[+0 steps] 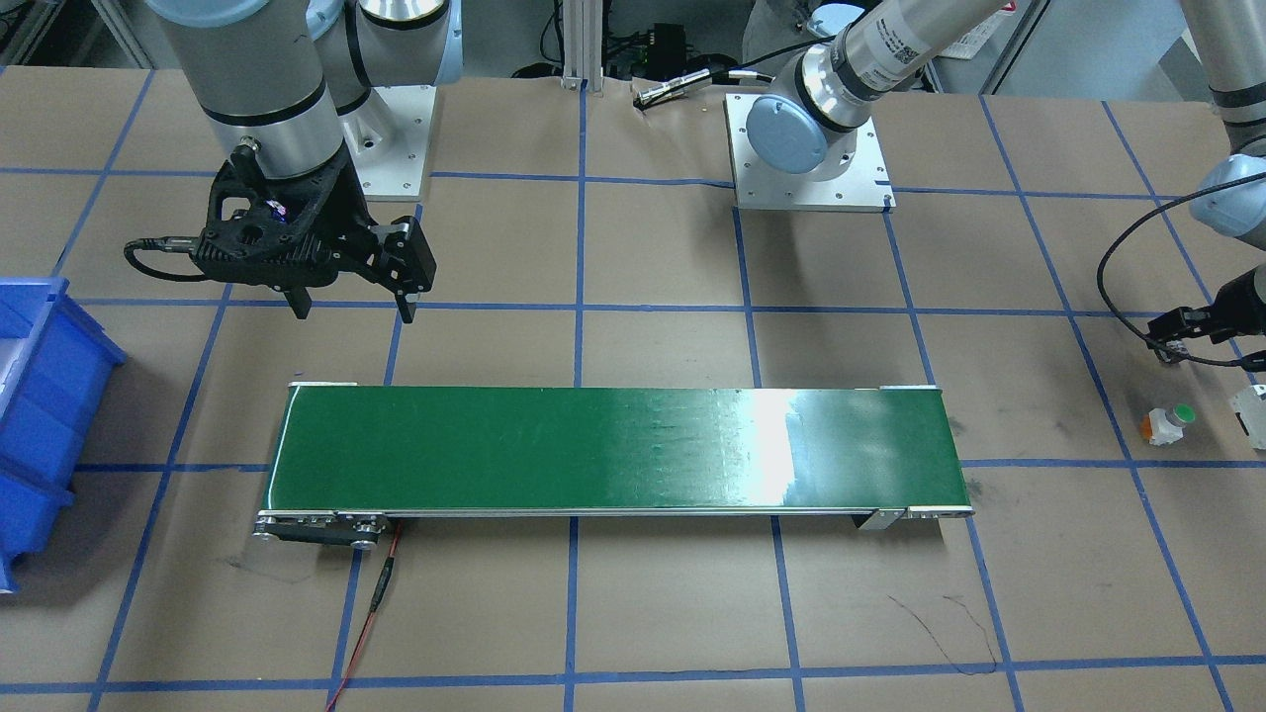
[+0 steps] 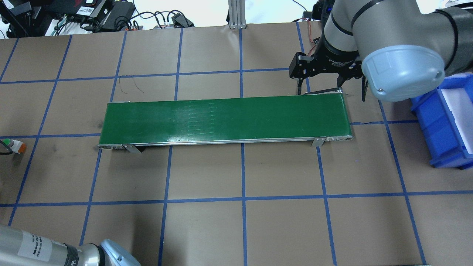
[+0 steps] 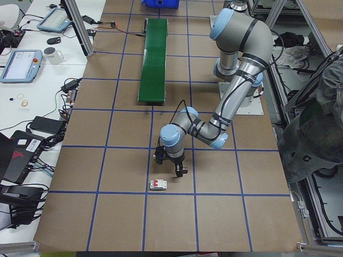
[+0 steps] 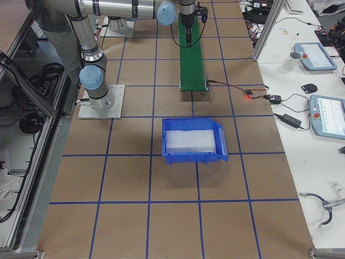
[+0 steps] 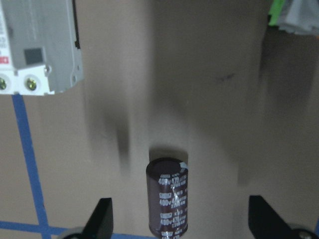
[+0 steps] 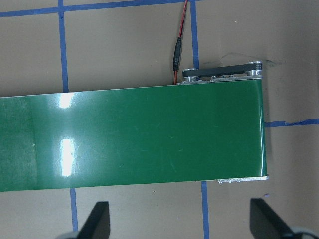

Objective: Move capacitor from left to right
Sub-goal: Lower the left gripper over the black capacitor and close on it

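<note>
The left gripper (image 5: 183,222) hangs spread wide and empty, low over the table (image 5: 219,124). The capacitor (image 5: 167,196) sits between its fingertips, a little nearer one than the other. It appears to lie flat (hard to be certain), dark purplish with pale printing down its side. Far along, the right gripper (image 6: 180,221) hovers parted over the green conveyor (image 6: 149,139), so the left arm is much the nearer.
</note>
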